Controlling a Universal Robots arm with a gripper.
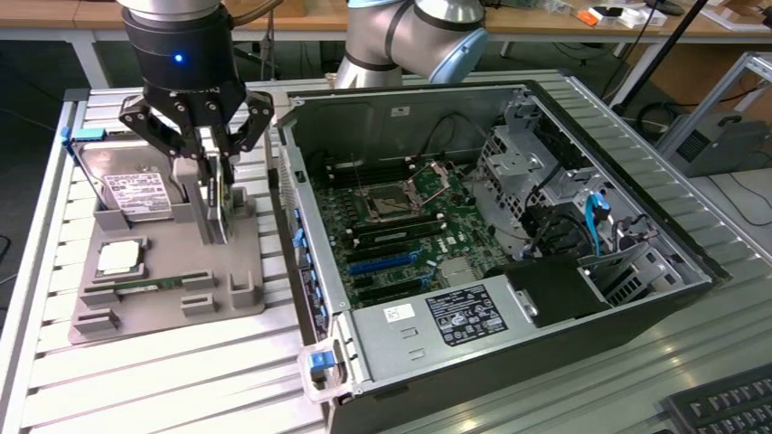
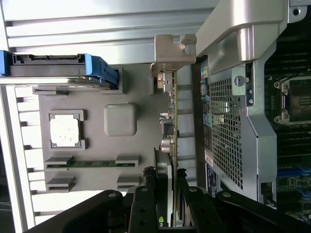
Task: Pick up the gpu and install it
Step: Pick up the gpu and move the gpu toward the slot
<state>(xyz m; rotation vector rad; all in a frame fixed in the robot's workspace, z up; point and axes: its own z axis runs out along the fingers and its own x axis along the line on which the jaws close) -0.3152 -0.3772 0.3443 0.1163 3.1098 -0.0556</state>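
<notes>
As it hangs over the grey tray [image 1: 157,312], the pincer [image 1: 208,183] grips the gpu [image 1: 220,226].

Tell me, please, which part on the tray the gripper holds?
The gpu, on edge in the gripper; the hard drive, processor and memory stick sit apart.

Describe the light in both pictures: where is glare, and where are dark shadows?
Exterior view: even light, the ribbed silver metal table pale and bright, the open black computer case darker inside. Wrist view: strong glare on the silver metal case frame; the black gripper, closed on the thin green gpu card, looks dark.
</notes>
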